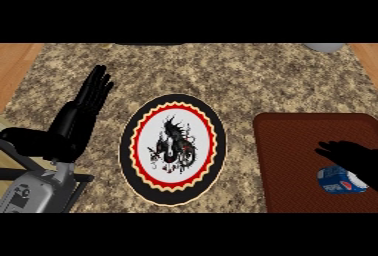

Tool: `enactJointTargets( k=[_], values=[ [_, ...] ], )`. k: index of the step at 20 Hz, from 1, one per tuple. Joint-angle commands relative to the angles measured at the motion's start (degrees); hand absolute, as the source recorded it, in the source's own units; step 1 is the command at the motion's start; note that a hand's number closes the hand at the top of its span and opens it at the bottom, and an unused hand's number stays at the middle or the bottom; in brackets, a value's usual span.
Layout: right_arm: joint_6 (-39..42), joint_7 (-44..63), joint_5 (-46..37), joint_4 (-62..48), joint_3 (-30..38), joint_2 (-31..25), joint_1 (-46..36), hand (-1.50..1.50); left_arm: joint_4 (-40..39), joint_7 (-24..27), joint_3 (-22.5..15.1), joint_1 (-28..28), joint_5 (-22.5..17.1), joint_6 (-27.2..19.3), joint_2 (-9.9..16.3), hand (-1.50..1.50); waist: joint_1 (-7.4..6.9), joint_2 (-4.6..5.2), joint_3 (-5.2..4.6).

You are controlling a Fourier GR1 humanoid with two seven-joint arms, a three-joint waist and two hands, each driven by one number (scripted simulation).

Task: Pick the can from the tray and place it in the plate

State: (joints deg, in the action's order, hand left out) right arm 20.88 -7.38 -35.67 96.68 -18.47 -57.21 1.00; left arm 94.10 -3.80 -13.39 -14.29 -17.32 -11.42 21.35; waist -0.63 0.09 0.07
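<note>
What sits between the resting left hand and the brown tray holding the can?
In the head view, the round dragon-patterned plate lies on the counter between the left hand and the reddish-brown rectangular tray; nothing is on it.

I am standing at a kitchen counter, and I take it for a home kitchen. The counter top [244,75] below me is speckled brown and tan stone, like granite, and warm wood [16,60] borders it on either side. A round decorated plate [173,149], black-rimmed with a red and cream scalloped ring and a dark dragon figure on white, lies in the middle of the stone. To the right of the plate sits a dark reddish-brown serving tray [295,150]. Far beyond the plate, toward the upper right, the edge of a pale grey vessel [325,47] shows
</note>
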Motion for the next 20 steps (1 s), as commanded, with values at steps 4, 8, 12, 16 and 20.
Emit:
enactJointTargets(
  k=[4,8,12,16,20],
  values=[
    [-1.03,-4.36,-5.37,-9.41,-2.74,3.69,-2.21,-1.5,0.17,-0.86,5.49,0.05,2.2,2.22,6.77,0.0,-0.2,0.01,-0.02],
    [-0.8,-3.81,-6.73,-11.06,-2.41,4.1,-2.93,-1.5,-2.83,1.93,7.34,-0.52,2.16,4.51,7.9,0.0,0.16,0.07,-0.06],
    [-3.14,0.56,-12.75,-13.23,-5.62,9.66,-5.41,-1.5,-1.57,0.52,6.46,-0.21,2.86,3.85,6.62,0.0,-0.2,0.05,-0.04],
    [-12.73,-9.53,-10.28,-14.35,-2.61,11.41,-3.89,1.5,-3.75,1.29,7.05,-0.5,2.63,3.6,5.46,0.0,0.75,0.02,0.01],
    [-16.52,-9.0,-11.98,-14.44,-1.2,13.67,-6.31,1.5,-2.44,-1.0,9.19,-2.49,2.06,4.55,7.83,0.0,0.53,-0.06,-0.03]
  ],
)
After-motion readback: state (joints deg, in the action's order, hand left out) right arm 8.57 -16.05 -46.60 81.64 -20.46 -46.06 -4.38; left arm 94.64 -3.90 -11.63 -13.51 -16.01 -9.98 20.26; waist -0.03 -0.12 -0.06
